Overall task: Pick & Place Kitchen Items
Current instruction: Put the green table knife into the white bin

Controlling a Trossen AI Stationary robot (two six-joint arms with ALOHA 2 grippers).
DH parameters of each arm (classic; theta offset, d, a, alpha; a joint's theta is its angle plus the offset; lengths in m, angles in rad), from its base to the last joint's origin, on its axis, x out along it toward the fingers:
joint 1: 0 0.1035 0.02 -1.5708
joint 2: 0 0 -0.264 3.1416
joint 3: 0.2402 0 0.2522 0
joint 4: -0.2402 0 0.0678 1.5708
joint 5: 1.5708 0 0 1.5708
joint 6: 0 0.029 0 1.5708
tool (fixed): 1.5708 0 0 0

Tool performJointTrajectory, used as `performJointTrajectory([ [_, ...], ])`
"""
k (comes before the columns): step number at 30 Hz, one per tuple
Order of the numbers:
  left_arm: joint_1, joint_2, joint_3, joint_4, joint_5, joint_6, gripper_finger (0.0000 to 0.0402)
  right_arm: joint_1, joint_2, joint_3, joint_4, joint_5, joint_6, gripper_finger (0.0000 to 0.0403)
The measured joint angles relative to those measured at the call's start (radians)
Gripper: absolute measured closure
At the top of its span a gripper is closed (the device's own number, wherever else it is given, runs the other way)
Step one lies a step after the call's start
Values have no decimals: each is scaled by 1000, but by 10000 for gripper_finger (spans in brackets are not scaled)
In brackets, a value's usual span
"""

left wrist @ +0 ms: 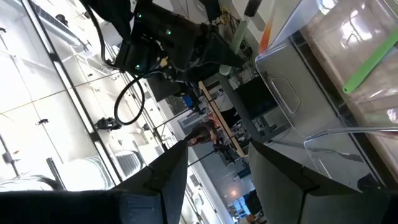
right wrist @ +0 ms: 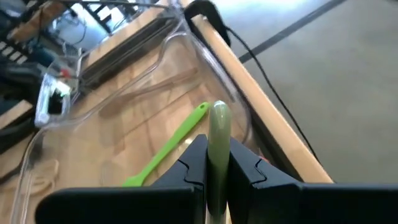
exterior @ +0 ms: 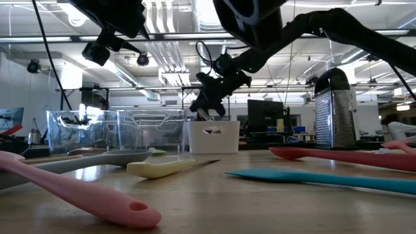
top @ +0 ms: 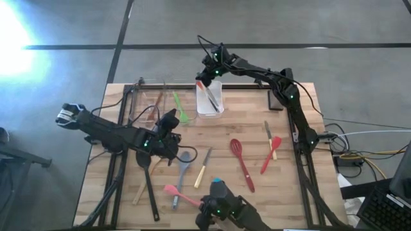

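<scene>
1. The right gripper (top: 207,78) hangs over the white bin (top: 210,109) at the far edge of the table (top: 257,192). Its fingers are pinched tight on a pale green-grey handle (right wrist: 218,134), which stands up between them in the right wrist view.
2. That handle's lower end reaches down into the white bin, where a red-tipped utensil (top: 201,86) also leans.
3. The left gripper (top: 168,131) hovers above the table's left middle with its fingers parted and nothing between them; in the left wrist view only open air shows in the gap.
4. The clear bin (top: 144,102) sits at the far left corner, just beside the white bin. A green spatula (top: 180,108) lies along its right side, and a wooden utensil (top: 157,102) lies inside.
5. Loose on the boards, near the left gripper: a grey spatula (top: 183,165), a cream-handled knife (top: 203,168), a black spoon (top: 149,186) and a wooden spoon (top: 142,186).
6. At the near edge lie a pink spatula (top: 176,192) and a teal utensil (top: 217,182), close to the camera mount.
7. Right of centre: a red slotted spoon (top: 241,162), a red spatula (top: 271,153) and a small knife (top: 266,131), well apart from both grippers.
8. The open stretch of board lies between the white bin and the red slotted spoon.
</scene>
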Motion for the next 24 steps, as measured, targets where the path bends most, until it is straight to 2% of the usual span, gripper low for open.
performJointTrajectory([
  [24, 0, 0, 7, 10, 0, 12, 229, -3, 0, -127, 57, 45, 65, 386],
])
